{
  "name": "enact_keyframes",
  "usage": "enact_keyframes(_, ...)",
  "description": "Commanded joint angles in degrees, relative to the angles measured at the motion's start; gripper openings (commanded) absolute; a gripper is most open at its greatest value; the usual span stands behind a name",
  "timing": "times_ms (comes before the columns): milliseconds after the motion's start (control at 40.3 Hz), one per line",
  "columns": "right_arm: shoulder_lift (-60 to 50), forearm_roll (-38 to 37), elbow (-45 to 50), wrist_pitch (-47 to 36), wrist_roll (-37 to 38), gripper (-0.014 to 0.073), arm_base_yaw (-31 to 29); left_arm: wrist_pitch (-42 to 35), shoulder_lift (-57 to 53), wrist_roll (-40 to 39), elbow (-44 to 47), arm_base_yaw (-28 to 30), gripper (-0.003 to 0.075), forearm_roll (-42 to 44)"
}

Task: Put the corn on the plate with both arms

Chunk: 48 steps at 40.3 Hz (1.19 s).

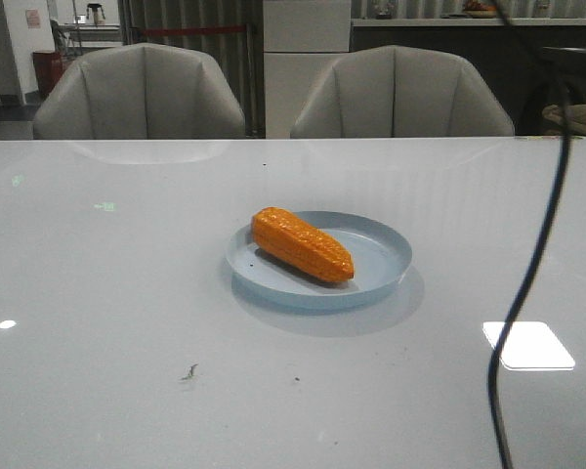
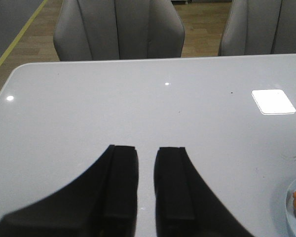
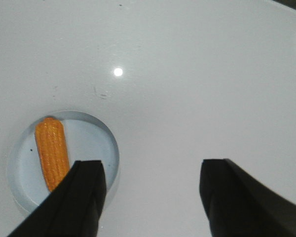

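While the right gripper [image 3: 153, 197] hangs above the table [image 1: 98, 293] with its jaws spread wide and nothing between them, the left gripper [image 2: 146, 187] holds its fingers close together, a narrow gap showing, also gripping nothing. Beyond them the orange corn [image 1: 302, 243] lies on its side in the pale blue plate [image 1: 381, 256], slanted across its left half. A black cable [image 1: 527, 293] hangs at the right of the front view.
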Motion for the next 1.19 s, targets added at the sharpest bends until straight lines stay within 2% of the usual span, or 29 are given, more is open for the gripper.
enact_keyframes(0, -9.9, -0.6, 8.0, -6.4, 0.1, 0.0523, -3.0, -4.2, -1.5, -0.2, -1.7, 0.1, 0.0209, -0.8)
enact_keyframes(198, -28.7, -0.5, 35.9, -22.5, 0.3, 0.0523, -10.5, -4.2, -1.5, -0.2, -1.7, 0.1, 0.0209, -0.8)
enact_keyframes(323, -38.4, -0.5, 48.0, -25.8, 0.5, 0.0523, -15.2, -4.2, -1.5, -0.2, -1.7, 0.1, 0.0209, -0.8)
enact_keyframes(422, -45.0, -0.5, 54.0, -27.0, 1.0, 0.0523, -18.3, -4.2, -1.5, -0.2, -1.7, 0.1, 0.0209, -0.8)
enact_keyframes(571, -51.2, -0.5, 57.4, -26.6, 1.0, 0.0523, -19.5, -4.2, -1.3, -0.2, -1.7, 0.1, 0.0209, -0.8)
enact_keyframes(794, -53.8, 0.1, 57.8, -24.9, 1.0, 0.0523, -19.5, -4.3, -1.3, -0.2, -1.7, 0.1, 0.0205, -0.8)
enact_keyframes(844, -53.8, 0.1, 57.8, -24.9, 1.0, 0.0523, -19.5, -4.3, -1.3, -0.2, -1.7, 0.1, 0.0187, -0.8)
enact_keyframes(968, -53.8, 0.1, 57.8, -24.9, 1.0, 0.0523, -19.5, -4.3, -1.3, -0.2, -1.7, 0.1, 0.0087, -0.8)
enact_keyframes(1166, -53.8, 0.1, 57.8, -24.9, 1.0, 0.0523, -19.5, -4.3, -1.1, -0.2, -1.7, 0.1, 0.0093, -0.8)
